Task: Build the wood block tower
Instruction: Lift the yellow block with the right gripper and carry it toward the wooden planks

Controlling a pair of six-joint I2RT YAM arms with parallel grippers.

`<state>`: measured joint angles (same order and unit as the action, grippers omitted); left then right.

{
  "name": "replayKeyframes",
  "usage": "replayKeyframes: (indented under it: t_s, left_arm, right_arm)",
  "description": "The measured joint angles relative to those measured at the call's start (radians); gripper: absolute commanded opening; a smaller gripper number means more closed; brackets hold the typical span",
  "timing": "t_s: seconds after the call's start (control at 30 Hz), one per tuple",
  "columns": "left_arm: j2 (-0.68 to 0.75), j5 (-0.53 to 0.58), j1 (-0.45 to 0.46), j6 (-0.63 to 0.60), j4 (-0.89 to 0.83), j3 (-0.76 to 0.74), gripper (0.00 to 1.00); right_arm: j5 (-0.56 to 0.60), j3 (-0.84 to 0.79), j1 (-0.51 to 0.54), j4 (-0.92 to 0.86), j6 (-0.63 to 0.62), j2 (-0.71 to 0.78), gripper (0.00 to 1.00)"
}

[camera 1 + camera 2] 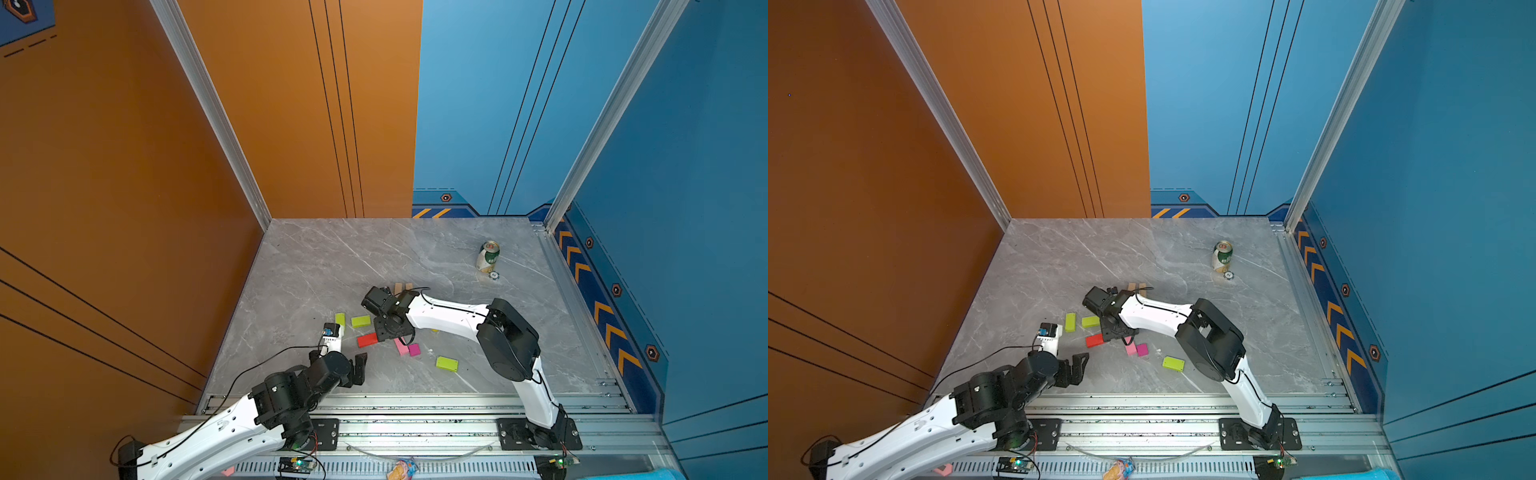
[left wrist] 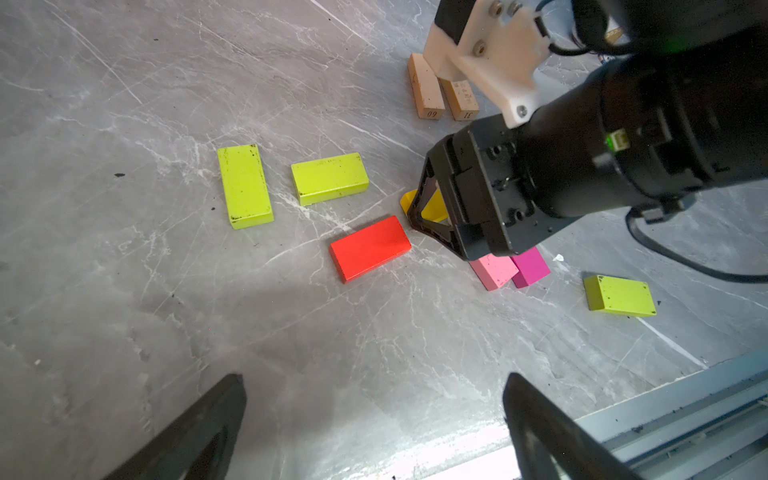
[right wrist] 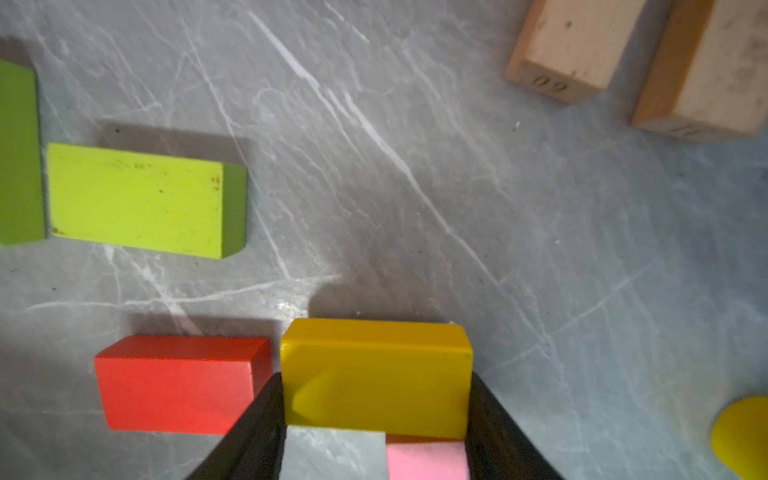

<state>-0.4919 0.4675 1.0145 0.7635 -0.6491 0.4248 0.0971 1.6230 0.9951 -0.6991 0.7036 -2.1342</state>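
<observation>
Right gripper [image 3: 377, 386], jaws set against both short ends of the yellow block [image 3: 374, 353] near the middle of the table [image 1: 332, 257], so the block's long axis spans the fingers; left gripper [image 2: 374, 376], spread wide and empty, hangs by the front edge. No tower stands yet: from your gripped block the two tan bars [image 2: 426, 91] lie side by side toward the far edge, nearer the right arm, long axes roughly front to back. One bar end reads 60, the other seemingly 31; lettering on the can [image 1: 487, 255] is too small to read.
</observation>
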Motion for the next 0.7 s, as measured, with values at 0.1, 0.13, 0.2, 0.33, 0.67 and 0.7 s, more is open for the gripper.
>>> replayKeyframes:
  t_s: [0.1, 0.13, 0.2, 0.33, 0.67, 0.7]
  left_arm:
    - [0.0, 0.0, -0.002, -0.003, -0.001, 0.0, 0.98]
    - [0.0, 0.0, -0.002, -0.004, -0.002, 0.0, 0.98]
    - [-0.001, 0.0, -0.004, -0.008, -0.003, 0.0, 0.98]
    - [-0.008, 0.0, -0.014, -0.015, -0.003, 0.0, 0.98]
    - [-0.034, 0.0, -0.033, -0.029, -0.006, 0.023, 0.98]
    - [-0.038, 0.0, -0.036, -0.034, -0.006, 0.028, 0.98]
  right_arm:
    - [0.01, 0.008, 0.0, -0.002, -0.001, -0.008, 0.55]
    - [0.013, 0.01, 0.0, -0.009, -0.004, -0.008, 0.54]
    - [0.023, 0.021, 0.0, -0.026, -0.012, -0.008, 0.55]
    - [0.042, 0.052, -0.01, -0.045, -0.031, -0.008, 0.54]
    - [0.092, 0.126, -0.13, -0.077, -0.052, -0.008, 0.54]
    - [0.092, 0.135, -0.142, -0.08, -0.052, -0.008, 0.54]
